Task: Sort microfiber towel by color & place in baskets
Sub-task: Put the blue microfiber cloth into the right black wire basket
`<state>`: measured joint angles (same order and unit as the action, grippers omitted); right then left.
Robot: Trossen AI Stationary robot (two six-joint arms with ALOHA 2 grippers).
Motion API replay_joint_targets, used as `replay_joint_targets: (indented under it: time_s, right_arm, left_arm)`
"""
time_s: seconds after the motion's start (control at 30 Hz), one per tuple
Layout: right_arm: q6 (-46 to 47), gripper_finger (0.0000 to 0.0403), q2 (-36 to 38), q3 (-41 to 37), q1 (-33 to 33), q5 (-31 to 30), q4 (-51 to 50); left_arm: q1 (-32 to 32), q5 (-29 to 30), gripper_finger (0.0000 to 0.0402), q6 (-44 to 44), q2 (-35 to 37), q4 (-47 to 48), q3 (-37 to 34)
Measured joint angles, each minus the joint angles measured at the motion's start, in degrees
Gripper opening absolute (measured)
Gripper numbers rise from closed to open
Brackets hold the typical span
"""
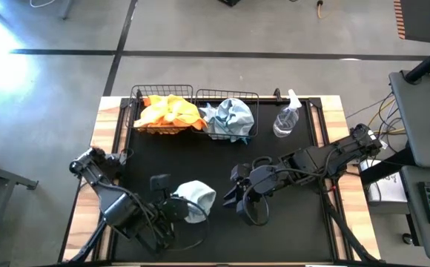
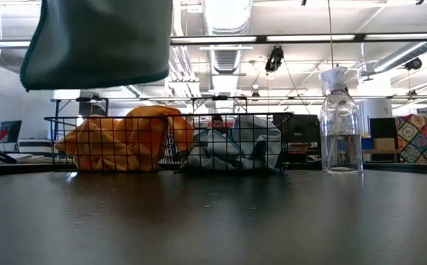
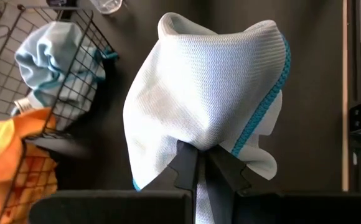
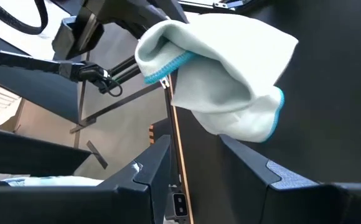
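Pale towel pinched and lifted, baskets waiting

The left gripper was clamped on a blue-grey towel, held above the table near its front; it draped limp, light, probably best taken at a bunched fold. The right gripper stood open beside it, holding nothing.

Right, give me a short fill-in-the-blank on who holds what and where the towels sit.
1. The left gripper is shut on a pale ____ towel.
2. The left basket holds ____ towels.
3. The spray bottle stands on the ____ basket's side.
4. The right gripper's fingers are ____.

Missing: blue; orange; right; open
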<state>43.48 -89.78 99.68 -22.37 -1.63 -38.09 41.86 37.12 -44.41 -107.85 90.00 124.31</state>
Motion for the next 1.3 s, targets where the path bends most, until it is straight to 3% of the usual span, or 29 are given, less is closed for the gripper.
replay_joint_targets:
  time_s: [0.23,0.73,0.93,1.3]
  right_arm:
    - [0.0,0.0123,0.1,0.1,0.0,0.0,0.0]
    - [-1.5,0.0123,0.1,0.1,0.3,0.0,-0.1]
    - [-1.7,0.0123,0.1,0.1,1.0,-3.1,-0.2]
    - [-3.7,0.0123,0.1,0.2,2.9,-7.3,-0.4]
  left_arm:
    - [-1.9,2.0,0.0002,3.1,1.8,0.0,0.9]
    - [-4.1,26.3,0.0002,6.1,16.4,0.1,0.7]
    - [-10.5,33.2,0.0002,11.4,18.6,0.0,0.7]
    - [-29.6,32.8,0.0002,23.1,18.8,0.0,0.7]
